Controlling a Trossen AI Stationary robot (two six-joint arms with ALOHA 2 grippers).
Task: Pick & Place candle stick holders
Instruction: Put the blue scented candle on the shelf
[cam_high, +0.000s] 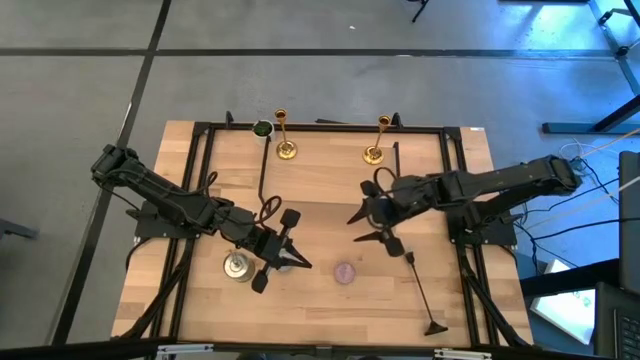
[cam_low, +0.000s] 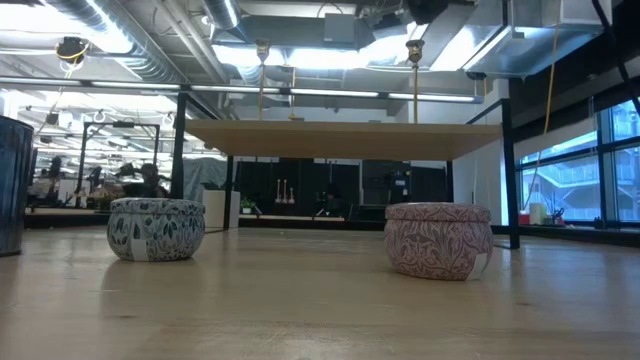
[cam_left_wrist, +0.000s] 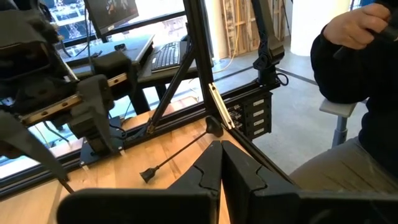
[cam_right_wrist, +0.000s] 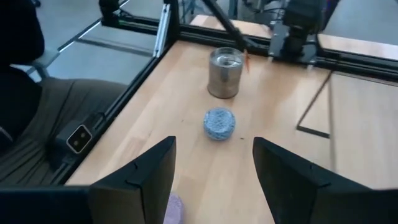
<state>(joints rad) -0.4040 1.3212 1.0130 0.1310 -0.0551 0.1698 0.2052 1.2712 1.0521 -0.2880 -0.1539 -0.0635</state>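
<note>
Nearest the overhead camera, we are seeing the left gripper (cam_high: 287, 262) hanging over the front-left part of the table (cam_high: 320, 170) with its fingers clenched on nothing, just beside the silver tin (cam_high: 238, 267), while the right gripper (cam_high: 366, 226) is hovering near the middle with its fingers spread and empty. The pink candle (cam_high: 345, 273) is lying between them, toward the front. The two candle stick holders (cam_high: 286, 135) (cam_high: 376, 139) are standing upright at the far edge, well apart from both grippers. At table height, we are looking at a blue-grey candle (cam_low: 156, 229) and the pink candle (cam_low: 438, 239) side by side. From the left wrist, we are seeing the pressed-together fingers (cam_left_wrist: 205, 177) and a seated person (cam_left_wrist: 357, 74) beyond the table. From the right wrist, spread fingers (cam_right_wrist: 149, 177) are framing the blue-grey candle (cam_right_wrist: 219, 123) and the tin (cam_right_wrist: 225, 73).
</note>
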